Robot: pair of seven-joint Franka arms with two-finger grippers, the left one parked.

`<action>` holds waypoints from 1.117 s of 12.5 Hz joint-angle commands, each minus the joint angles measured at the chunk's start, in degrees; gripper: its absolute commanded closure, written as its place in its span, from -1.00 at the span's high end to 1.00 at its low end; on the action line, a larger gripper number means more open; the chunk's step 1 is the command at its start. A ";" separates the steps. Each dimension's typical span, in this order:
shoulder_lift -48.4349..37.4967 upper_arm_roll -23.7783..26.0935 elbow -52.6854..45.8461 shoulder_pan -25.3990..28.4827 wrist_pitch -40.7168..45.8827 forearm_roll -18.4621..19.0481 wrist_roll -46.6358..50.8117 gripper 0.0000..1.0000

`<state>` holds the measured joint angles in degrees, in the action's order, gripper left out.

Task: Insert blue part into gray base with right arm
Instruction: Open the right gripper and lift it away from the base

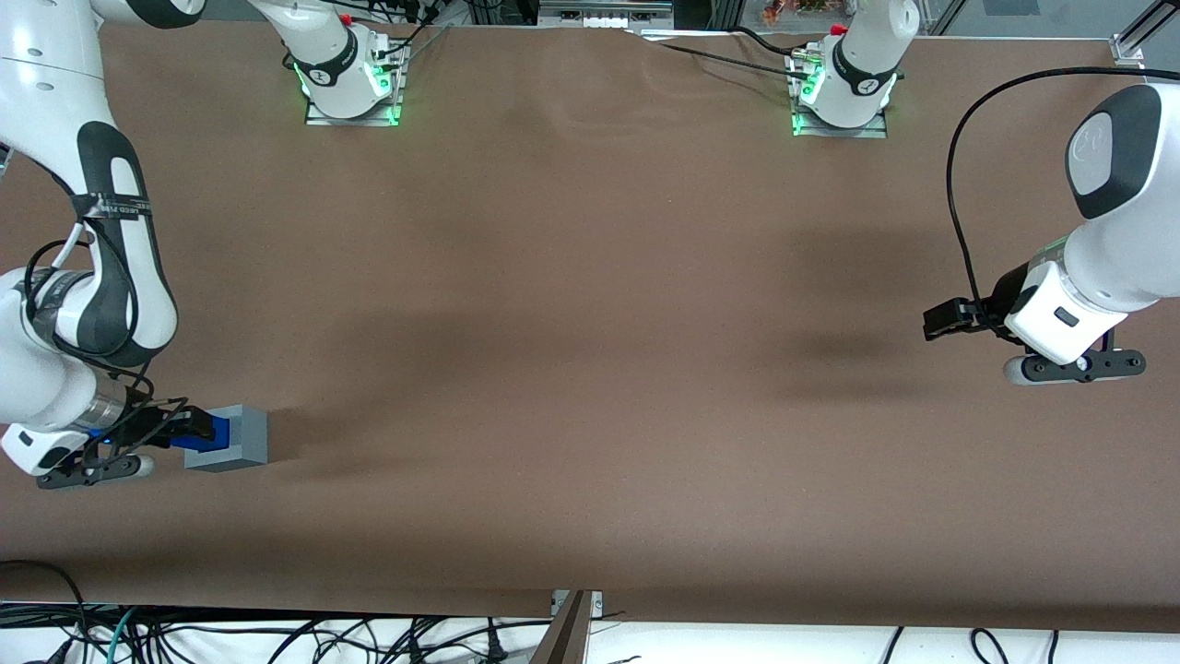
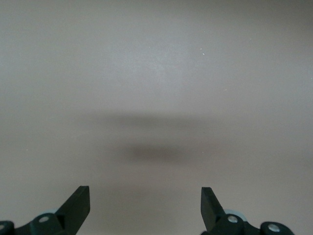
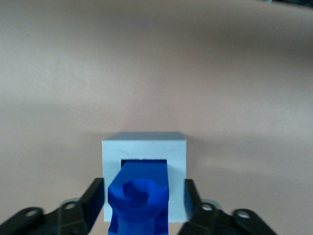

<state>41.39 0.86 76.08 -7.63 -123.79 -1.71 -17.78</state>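
One brown table (image 1: 590,369) fills the front view, bare paper-like surface with soft shadows.

Right arm (image 1: 120,277): white, dark joint covers, bent over the table at its own end, wrist held well above the surface, nearer the front camera than its base mount.

Gray base (image 1: 247,435): light-gray cube resting on the table at the working arm's end, directly in front of the wrist. In the right wrist view the gray base (image 3: 144,147) turns its socketed face toward the camera; the square recess is dark at its upper edge.

Blue part (image 1: 208,433): lies between wrist and cube, touching the cube. From the wrist, the blue part (image 3: 141,196) has one end inside the recess, the rest sticking out toward the camera, with a round, notched boss on the near end.

Gripper (image 1: 184,427): above the blue part and the cube's socket face. Gripper (image 3: 144,188) released; black fingers (image 3: 95,196) stand spread, a strip of gray face showing between each and the blue part, neither pressing on it.
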 commanded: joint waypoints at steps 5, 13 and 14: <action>-6.82 0.98 -9.81 0.77 20.05 0.21 0.03 1.00; -20.37 1.68 -5.94 6.57 34.85 11.89 -0.15 1.00; -22.12 1.77 -4.98 6.57 33.80 11.99 0.20 1.00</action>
<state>24.07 2.14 66.63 -0.65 -88.58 8.84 -17.80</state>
